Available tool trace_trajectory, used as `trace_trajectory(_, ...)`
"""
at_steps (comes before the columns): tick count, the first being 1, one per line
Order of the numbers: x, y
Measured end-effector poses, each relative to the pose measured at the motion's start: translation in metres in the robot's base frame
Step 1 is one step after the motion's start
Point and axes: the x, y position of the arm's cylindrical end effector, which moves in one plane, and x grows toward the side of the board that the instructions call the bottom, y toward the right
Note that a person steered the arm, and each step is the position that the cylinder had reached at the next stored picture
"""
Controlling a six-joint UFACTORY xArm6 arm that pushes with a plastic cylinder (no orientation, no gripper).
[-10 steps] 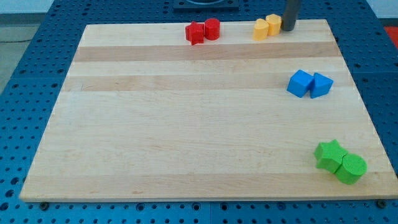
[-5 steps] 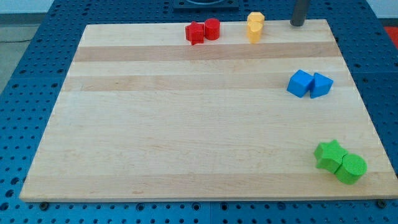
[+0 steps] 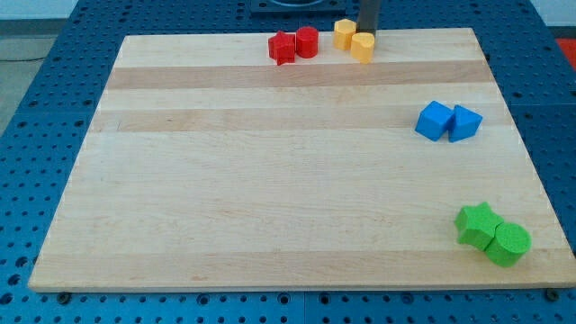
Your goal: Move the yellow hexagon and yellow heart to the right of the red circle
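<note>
Board's 12 o'clock edge: red circle [image 3: 307, 41] touching red star [image 3: 283, 48]. Yellow hexagon [image 3: 345, 33] and yellow heart [image 3: 363, 47] just at its 3 o'clock. My tip [image 3: 369, 31] touches the heart's 12 o'clock side.

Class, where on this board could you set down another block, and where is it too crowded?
Free: the wide wooden board below the red blocks and left of the blue pair and green pair. Crowded: the top edge, where my tip touches the yellow blocks.
</note>
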Motion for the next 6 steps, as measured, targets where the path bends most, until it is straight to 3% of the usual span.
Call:
trace_trajectory(1,0.001,-0.014)
trace_trajectory(3,-0.017,0.023)
trace_trajectory(6,-0.016,-0.007)
